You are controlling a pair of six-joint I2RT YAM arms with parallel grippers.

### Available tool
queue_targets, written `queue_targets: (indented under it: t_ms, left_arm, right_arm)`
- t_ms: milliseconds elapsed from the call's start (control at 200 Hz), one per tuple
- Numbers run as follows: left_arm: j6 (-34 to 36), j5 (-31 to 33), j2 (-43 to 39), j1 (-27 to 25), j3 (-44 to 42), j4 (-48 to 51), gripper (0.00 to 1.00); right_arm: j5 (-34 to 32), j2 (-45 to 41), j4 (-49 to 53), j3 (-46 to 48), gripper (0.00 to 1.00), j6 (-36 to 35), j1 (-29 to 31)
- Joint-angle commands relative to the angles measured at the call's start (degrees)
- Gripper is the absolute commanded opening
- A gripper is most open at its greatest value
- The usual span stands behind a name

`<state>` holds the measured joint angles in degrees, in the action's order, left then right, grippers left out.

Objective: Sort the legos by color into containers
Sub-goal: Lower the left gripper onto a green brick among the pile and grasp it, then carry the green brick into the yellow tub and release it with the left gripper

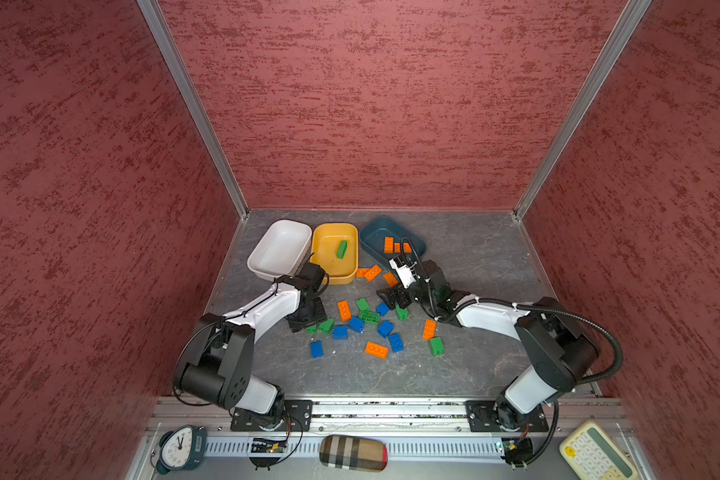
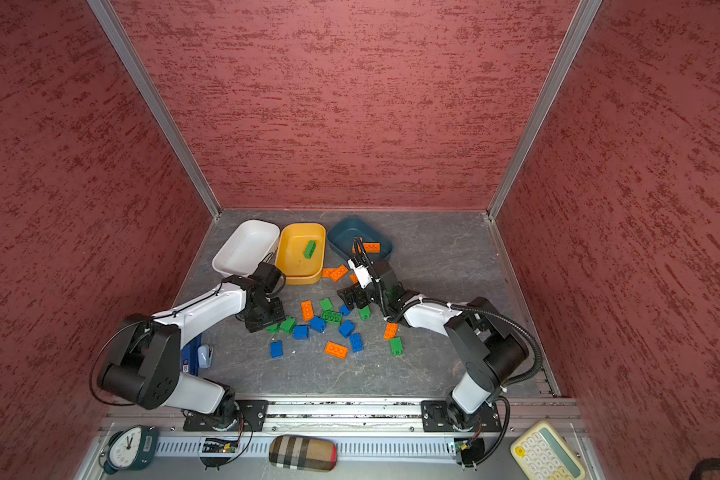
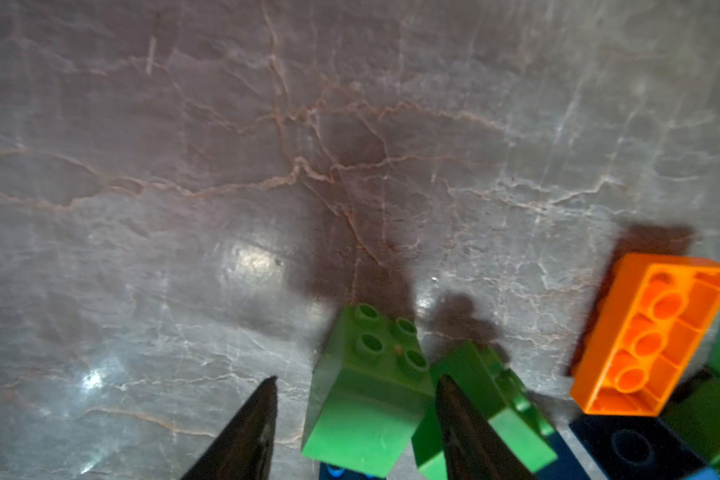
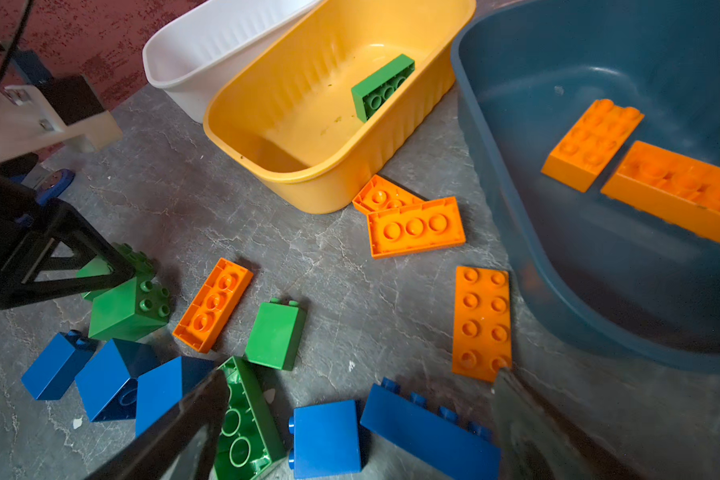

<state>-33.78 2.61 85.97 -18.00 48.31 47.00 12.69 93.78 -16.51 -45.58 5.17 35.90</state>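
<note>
Between left gripper's [image 3: 357, 377] fingers [image 3: 250, 432], wrist view shows green lego [image 3: 366, 403].

Dark teal alarm clock [image 1: 179, 449] at front left, plaid oblong case [image 1: 353, 453] at front centre, cream calculator [image 1: 595, 453] at front right, grey veined tabletop [image 1: 474, 257], red textured walls [image 1: 350, 104], small blue box [image 2: 191, 353] at the left edge.

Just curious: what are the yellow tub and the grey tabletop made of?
Yellow tub: probably moulded plastic, smooth, slightly glossy, with ribbed walls. Grey tabletop: veined like stone and shiny with glare, though it may be a printed sheet.
</note>
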Motion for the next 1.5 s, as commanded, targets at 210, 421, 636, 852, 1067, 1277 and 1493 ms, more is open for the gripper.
queue_targets:
  t_ms: [210,421,636,852,1067,1277,1493]
  left_arm:
    - [3.38,-1.50,4.16,-0.27,-0.68,-2.97,0.32]
    - [3.86,1.88,1.52,-2.72,2.83,-5.51,0.17]
    - [3.47,3.42,-1.52,-2.21,10.46,-15.17,0.18]
    - [7.41,4.07,4.86,-0.36,19.48,-20.21,0.20]
    - [11.41,4.34,19.24,1.29,32.36,-16.97,0.20]
    - [12.03,5.46,29.32,1.22,40.71,-12.62,0.26]
    - [13.28,2.86,26.29,1.03,40.30,-13.83,0.67]
  right_arm:
    - [0.41,0.54,-2.04,-2.19,0.99,-0.75,0.48]
    - [1.11,-0.29,-1.90,-1.53,0.99,-0.81,0.83]
    - [-0.62,-0.98,-6.11,0.57,0.99,2.54,0.92]
    - [-0.82,-1.71,-8.26,1.93,0.99,3.80,1.04]
    - [-2.35,-2.87,-8.63,2.80,0.99,4.25,1.01]
    - [-4.06,-4.35,-7.81,4.08,0.99,4.26,1.08]
    - [-4.25,-4.66,-6.45,4.30,0.99,2.78,1.10]
